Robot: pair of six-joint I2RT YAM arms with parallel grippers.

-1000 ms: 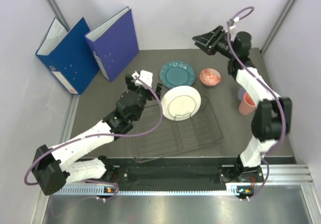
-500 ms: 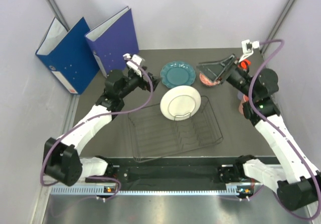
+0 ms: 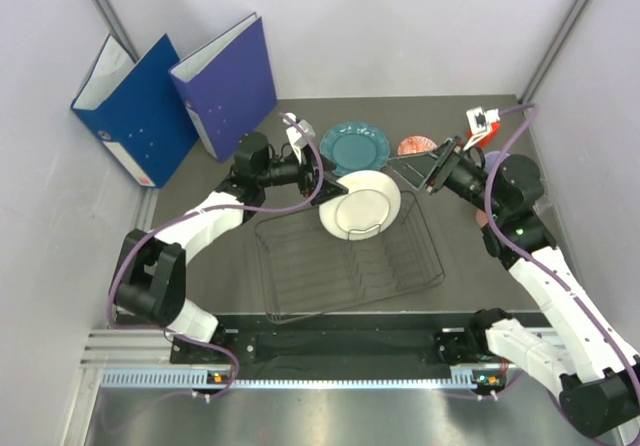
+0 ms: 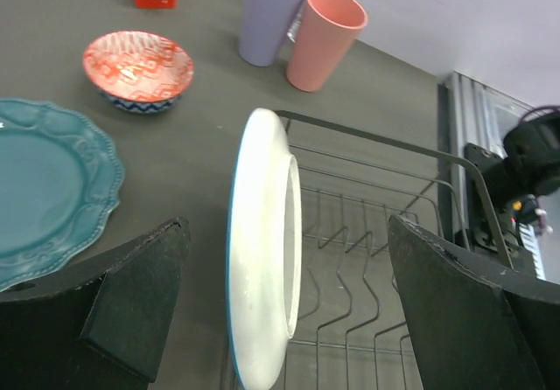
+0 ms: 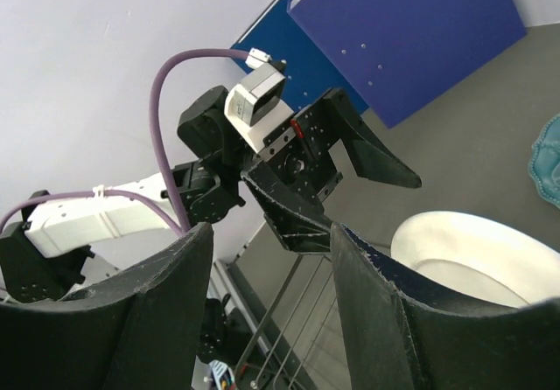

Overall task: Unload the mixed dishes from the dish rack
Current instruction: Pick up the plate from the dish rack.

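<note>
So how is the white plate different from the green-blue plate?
The white plate stands on its edge in the dish rack; the teal plate lies flat on the table. The white plate's rim is smooth; the teal plate's rim is wavy. Both are round plates.

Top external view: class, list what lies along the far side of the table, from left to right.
Blue binder → darker binder → teal plate → red bowl.

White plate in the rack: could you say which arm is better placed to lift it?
Left, probably: the left end effector, open, brackets the white round plate's rim; the right end effector hovers apart.
</note>
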